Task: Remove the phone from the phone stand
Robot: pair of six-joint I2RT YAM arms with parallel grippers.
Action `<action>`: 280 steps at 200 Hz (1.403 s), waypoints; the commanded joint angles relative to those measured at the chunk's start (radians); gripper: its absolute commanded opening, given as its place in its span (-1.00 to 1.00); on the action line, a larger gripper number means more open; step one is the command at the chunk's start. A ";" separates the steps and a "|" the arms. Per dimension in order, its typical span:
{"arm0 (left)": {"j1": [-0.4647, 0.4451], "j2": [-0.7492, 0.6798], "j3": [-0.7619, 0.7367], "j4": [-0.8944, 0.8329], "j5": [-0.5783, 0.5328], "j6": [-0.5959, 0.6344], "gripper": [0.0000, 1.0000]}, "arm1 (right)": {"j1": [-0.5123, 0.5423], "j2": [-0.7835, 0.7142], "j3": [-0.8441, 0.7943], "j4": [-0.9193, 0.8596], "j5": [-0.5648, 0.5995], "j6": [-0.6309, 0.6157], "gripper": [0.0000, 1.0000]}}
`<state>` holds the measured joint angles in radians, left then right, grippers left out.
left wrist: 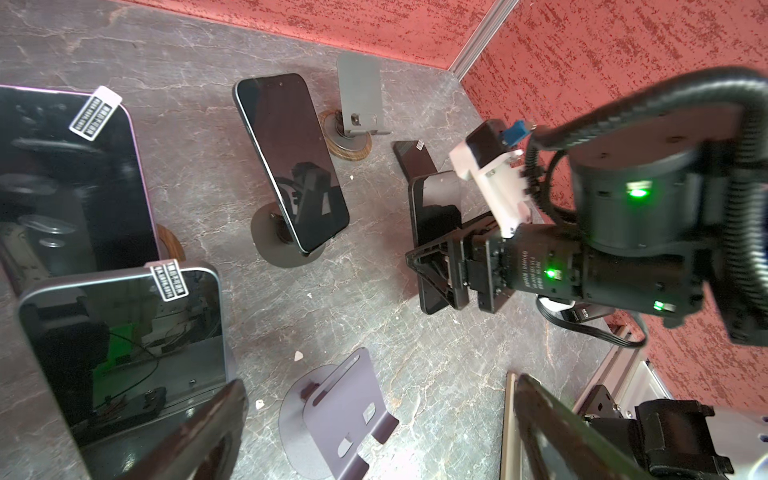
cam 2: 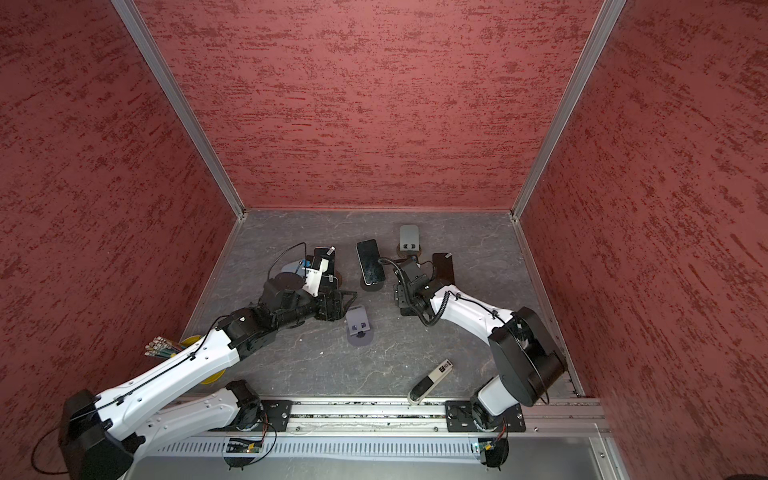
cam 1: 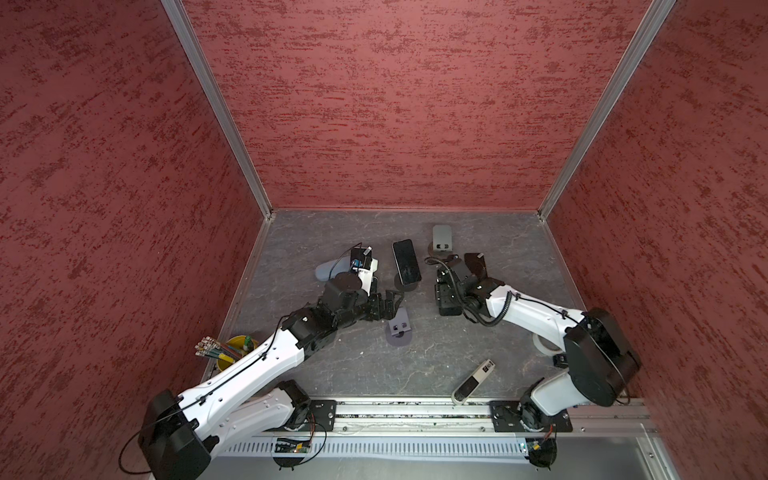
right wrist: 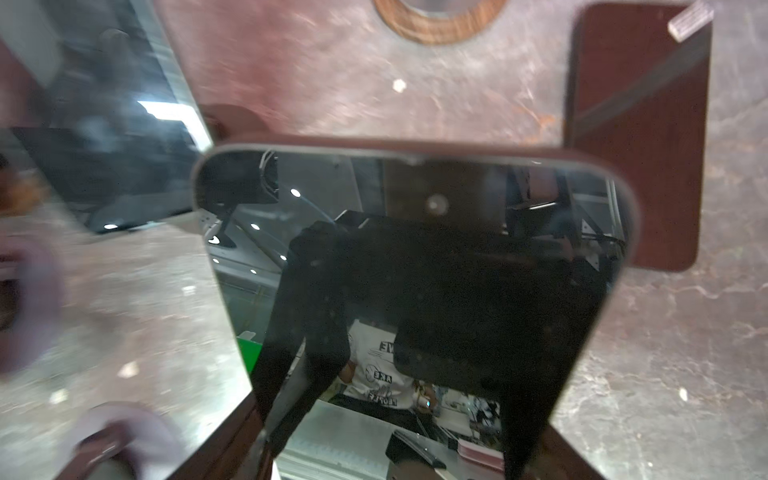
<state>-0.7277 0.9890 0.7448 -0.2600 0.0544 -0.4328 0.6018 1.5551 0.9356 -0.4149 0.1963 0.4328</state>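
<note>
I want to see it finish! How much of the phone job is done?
Done: a flat phone lies on the table; the back stand and front stand are empty. In hand: the right gripper is clamped on a second phone, seemingly clear of any stand. Left: the middle phone leans on its stand; the open left gripper holds nothing.
</note>
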 commanded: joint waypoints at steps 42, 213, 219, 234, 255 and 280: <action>-0.011 0.003 0.017 0.035 -0.013 0.009 0.99 | -0.078 0.080 0.008 0.106 -0.062 -0.038 0.32; -0.013 -0.015 -0.014 0.031 -0.054 0.015 0.99 | -0.122 0.300 0.145 0.046 0.048 -0.058 0.41; -0.013 -0.015 -0.015 0.032 -0.054 0.016 0.99 | -0.123 0.308 0.151 0.041 0.054 -0.057 0.41; -0.013 -0.016 -0.016 0.032 -0.055 0.014 0.99 | -0.125 0.327 0.166 0.030 0.066 -0.056 0.42; -0.013 -0.018 -0.019 0.031 -0.057 0.012 0.99 | -0.132 0.348 0.181 0.022 0.062 -0.052 0.42; -0.013 -0.025 -0.022 0.029 -0.059 0.011 0.99 | -0.142 0.368 0.189 0.013 0.061 -0.043 0.43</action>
<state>-0.7361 0.9874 0.7334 -0.2409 0.0158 -0.4328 0.4808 1.8793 1.1168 -0.3607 0.2111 0.3809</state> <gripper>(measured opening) 0.996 0.728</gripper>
